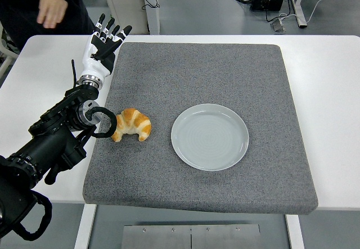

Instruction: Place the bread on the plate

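Right now I am seeing the croissant (132, 125) lying on the grey felt mat (214, 69), near its left edge and just left of the plate (210, 137), apart from it. Its long axis is running roughly left to right, with both tips curving down toward the near edge of the white table (332, 91) and the arched back facing away from me. Nothing is sitting between the croissant and the pale grey-green plate. My left hand (101, 45) is hovering over the mat's far-left corner, well beyond the croissant, fingers spread apart and gripping nothing; the black forearm is passing just beside the croissant's left tip. A person's hand (52, 8) is showing at the top left. I am making out no readable writing anywhere.
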`<state>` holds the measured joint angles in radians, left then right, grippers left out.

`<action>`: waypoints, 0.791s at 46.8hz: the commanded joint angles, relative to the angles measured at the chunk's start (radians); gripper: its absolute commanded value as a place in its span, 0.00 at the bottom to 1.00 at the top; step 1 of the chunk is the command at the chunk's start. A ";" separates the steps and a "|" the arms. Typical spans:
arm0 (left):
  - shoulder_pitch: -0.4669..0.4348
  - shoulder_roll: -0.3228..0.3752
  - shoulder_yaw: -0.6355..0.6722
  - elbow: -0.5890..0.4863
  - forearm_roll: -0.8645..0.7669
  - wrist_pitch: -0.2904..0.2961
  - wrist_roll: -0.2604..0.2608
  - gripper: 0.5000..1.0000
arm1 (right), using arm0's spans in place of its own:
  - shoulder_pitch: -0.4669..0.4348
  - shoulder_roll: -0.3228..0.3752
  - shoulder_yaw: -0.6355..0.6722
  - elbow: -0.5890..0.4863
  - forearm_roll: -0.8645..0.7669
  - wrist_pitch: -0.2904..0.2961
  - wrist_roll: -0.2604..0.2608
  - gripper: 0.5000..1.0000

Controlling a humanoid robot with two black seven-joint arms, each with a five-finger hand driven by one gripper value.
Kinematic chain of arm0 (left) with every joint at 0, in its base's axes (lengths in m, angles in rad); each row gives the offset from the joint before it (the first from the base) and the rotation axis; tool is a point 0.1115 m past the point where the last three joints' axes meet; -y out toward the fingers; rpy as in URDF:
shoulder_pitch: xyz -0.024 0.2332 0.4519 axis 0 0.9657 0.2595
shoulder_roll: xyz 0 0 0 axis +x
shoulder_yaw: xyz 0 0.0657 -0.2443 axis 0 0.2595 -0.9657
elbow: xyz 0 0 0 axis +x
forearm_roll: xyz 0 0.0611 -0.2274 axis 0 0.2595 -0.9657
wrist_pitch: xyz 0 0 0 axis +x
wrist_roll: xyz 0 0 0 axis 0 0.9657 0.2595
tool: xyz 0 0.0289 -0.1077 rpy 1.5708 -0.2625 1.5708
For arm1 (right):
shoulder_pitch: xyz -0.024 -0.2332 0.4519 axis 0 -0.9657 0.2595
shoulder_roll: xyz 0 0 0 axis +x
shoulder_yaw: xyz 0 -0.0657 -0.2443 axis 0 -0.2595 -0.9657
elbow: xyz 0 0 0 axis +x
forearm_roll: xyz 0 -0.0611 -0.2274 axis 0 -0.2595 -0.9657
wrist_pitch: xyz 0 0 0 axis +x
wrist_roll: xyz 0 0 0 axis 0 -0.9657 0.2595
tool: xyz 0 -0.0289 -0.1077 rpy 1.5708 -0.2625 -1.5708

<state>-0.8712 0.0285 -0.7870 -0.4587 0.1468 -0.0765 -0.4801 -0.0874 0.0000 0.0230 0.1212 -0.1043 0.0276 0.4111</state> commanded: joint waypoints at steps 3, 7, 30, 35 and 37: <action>0.000 -0.001 0.000 0.000 -0.001 -0.002 -0.002 0.94 | 0.000 0.000 0.000 0.000 0.000 0.002 0.000 1.00; 0.001 -0.001 0.000 -0.002 -0.001 -0.002 -0.002 0.94 | 0.000 0.000 0.000 0.000 0.000 0.000 0.000 1.00; 0.003 0.008 0.012 -0.011 0.010 0.001 0.006 0.94 | 0.000 0.000 0.000 0.000 0.000 0.000 0.000 1.00; 0.005 0.034 0.018 -0.040 0.019 0.001 0.014 0.94 | 0.000 0.000 0.000 0.000 0.000 0.000 0.000 1.00; 0.005 0.050 0.026 -0.069 0.022 0.003 0.015 0.94 | 0.000 0.000 0.000 0.000 0.000 0.000 0.000 1.00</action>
<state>-0.8674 0.0599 -0.7688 -0.4942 0.1645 -0.0751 -0.4674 -0.0875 0.0000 0.0230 0.1212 -0.1043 0.0276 0.4111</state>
